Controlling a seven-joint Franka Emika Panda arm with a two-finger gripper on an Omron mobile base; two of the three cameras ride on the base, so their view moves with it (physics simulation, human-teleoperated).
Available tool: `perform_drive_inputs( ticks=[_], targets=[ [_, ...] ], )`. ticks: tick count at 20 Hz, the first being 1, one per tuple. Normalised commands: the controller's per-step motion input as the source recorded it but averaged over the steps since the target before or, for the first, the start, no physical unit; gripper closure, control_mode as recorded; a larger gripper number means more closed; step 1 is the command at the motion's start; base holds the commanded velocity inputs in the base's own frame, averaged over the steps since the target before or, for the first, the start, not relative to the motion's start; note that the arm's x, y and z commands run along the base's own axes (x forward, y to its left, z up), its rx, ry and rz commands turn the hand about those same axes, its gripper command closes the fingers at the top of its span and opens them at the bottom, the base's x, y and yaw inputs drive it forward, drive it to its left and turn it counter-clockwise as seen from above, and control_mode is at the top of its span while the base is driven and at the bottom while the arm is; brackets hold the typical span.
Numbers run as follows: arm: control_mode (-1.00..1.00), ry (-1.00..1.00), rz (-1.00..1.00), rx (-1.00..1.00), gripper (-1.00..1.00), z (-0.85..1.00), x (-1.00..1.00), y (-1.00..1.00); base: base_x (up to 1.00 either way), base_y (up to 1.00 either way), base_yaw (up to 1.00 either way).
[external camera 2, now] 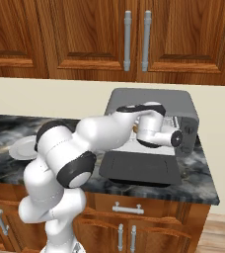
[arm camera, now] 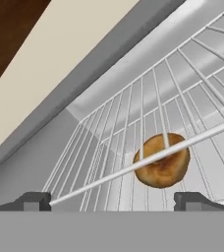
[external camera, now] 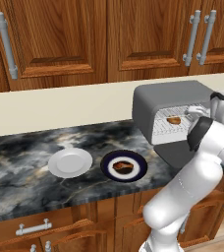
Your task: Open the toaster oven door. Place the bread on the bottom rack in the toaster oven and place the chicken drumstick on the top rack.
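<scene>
The toaster oven (external camera: 168,96) stands at the counter's right end, its dark door (external camera: 175,153) folded down flat. In the hand view the round golden bread (arm camera: 161,160) lies inside on the bottom rack (arm camera: 217,147), under the wires of the top rack (arm camera: 109,178), whose front bar crosses it. My gripper (arm camera: 113,202) is at the oven mouth, open and holding nothing, its fingertips (arm camera: 33,201) well apart from the bread. The chicken drumstick (external camera: 123,166) sits on a dark blue plate (external camera: 139,170) left of the oven. From the right, my arm covers part of the oven (external camera 2: 154,101) and its door (external camera 2: 140,168).
An empty white plate (external camera: 70,162) rests on the dark marble counter (external camera: 20,162) left of the blue plate. Wooden wall cabinets (external camera: 60,39) hang above a cream backsplash. The lowered door reaches out to the counter's front edge.
</scene>
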Motion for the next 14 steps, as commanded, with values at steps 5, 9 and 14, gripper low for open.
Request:
perform_drive_inputs(
  ticks=[5,9,14],
  targets=[
    [-1.00,-0.01,-0.03,0.00,-1.00,-0.12,0.10,-0.03,0.00,0.00,0.00],
    [-1.00,-0.03,-0.01,0.00,-1.00,-0.08,0.04,-0.05,0.00,0.00,0.00],
    [-1.00,-0.02,0.00,0.00,-1.00,0.00,0.05,-0.09,0.00,0.00,0.00]
  ],
)
